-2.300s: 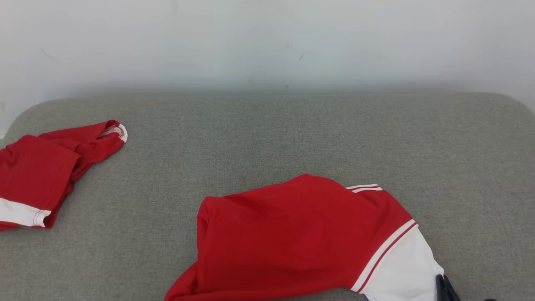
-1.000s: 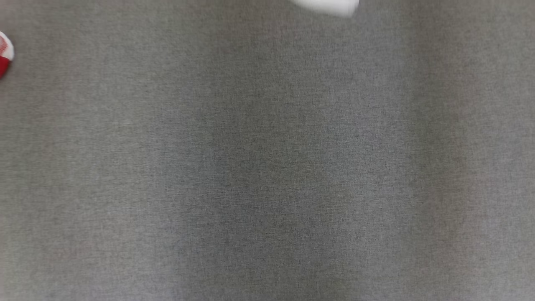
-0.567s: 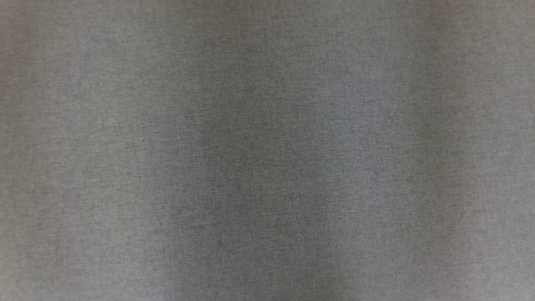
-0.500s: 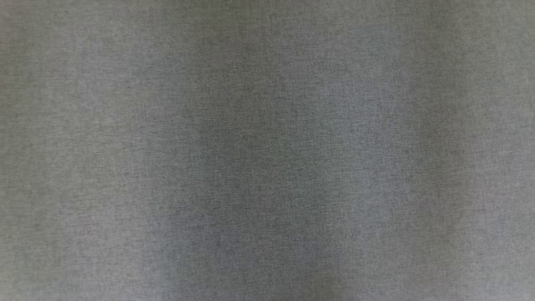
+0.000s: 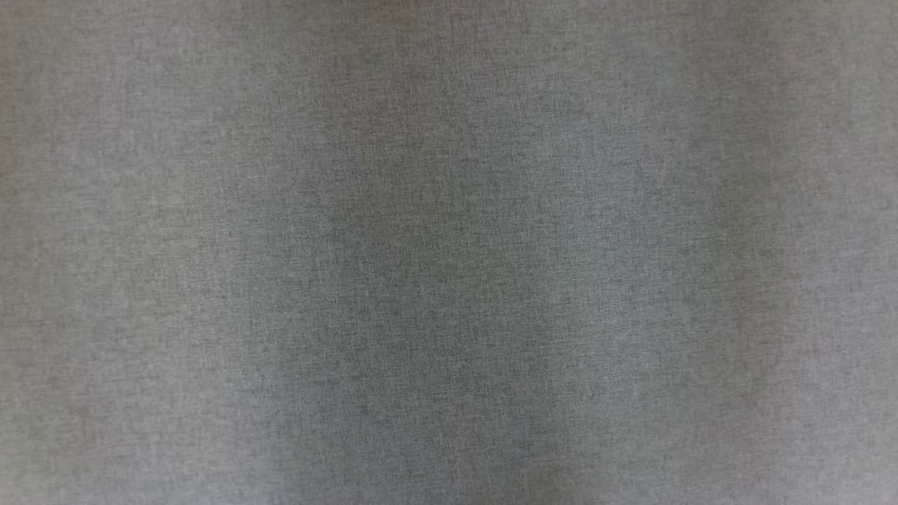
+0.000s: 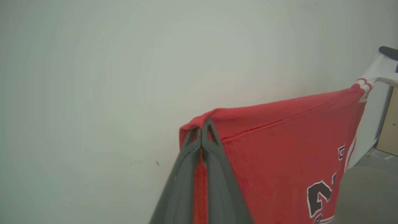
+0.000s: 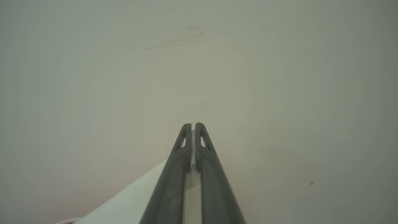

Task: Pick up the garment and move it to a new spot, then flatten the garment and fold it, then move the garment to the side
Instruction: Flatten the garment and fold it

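Observation:
The garment (image 6: 279, 140) is a red jersey with white sleeves and dark printed digits. In the left wrist view it hangs stretched in the air in front of a pale wall. My left gripper (image 6: 202, 124) is shut on its red upper corner. At the far end its white sleeve (image 6: 377, 70) rises to a dark finger of my right gripper (image 6: 388, 51). In the right wrist view my right gripper (image 7: 192, 125) is shut on white cloth (image 7: 130, 202) of the garment, and a strip of it shows between the fingers.
The head view looks straight down on the grey fabric surface (image 5: 449, 252). A rounded corner of that grey surface (image 6: 367, 196) lies below the hanging garment. The pale wall (image 6: 93, 77) stands close behind both grippers, with a wooden panel (image 6: 390, 124) at the right edge.
The head camera has swung down onto the grey surface. The bits of red and white cloth at its edges earlier have left the picture.

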Motion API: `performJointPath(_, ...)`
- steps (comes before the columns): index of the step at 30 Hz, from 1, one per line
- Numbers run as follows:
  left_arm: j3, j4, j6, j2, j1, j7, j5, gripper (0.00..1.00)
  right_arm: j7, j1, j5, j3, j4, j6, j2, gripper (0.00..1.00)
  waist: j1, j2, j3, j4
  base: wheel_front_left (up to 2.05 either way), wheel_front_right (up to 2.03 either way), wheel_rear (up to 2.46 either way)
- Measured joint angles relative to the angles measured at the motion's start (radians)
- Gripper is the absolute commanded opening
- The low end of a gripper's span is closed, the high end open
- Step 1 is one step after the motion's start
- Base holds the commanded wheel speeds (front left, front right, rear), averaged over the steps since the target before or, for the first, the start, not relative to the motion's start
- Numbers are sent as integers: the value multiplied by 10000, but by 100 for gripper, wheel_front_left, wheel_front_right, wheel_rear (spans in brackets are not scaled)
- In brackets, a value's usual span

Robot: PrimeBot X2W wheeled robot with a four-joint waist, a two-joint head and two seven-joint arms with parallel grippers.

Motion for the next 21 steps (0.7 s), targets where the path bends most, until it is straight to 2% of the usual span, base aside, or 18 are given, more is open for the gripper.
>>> performJointPath(5, -336, -268, 0, 54, 778, -796, -443, 0, -105, 725, 389, 625, -499, 0, 188, 0, -1, -2, -206, -12, 0, 0, 0)
performJointPath(9, -222, -1089, 0, 416, 3220, -1208, -826, 0, -255, 3570, 1632, 1411, -2034, 0, -121, 0, -1, -2, -858, -84, 0, 0, 0)
performJointPath(12, 1080, -1760, 40, 535, 4818, -1218, -742, 0, -293, 5319, 2416, 1622, -3016, 0, -472, 0, -1, -2, -1272, -118, 0, 0, 0)
performJointPath(14, 1883, -2372, 222, 522, 6186, -1231, -378, 0, -364, 6654, 2934, 1647, -3649, 0, -754, 0, -2, -2, -1557, -133, 0, 0, 0)
performJointPath(17, 3170, -3455, 591, 190, 8592, -1231, 15, 0, -527, 8886, 3624, 1505, -4566, 0, -1220, 0, -3, -2, -1992, -119, 0, 0, 0)
performJointPath(21, 4314, -4567, 955, -355, 11517, -1231, 918, 0, -721, 11936, 4466, 1049, -5549, 0, -1419, 0, -4, -3, -2547, -35, 0, 0, 0)
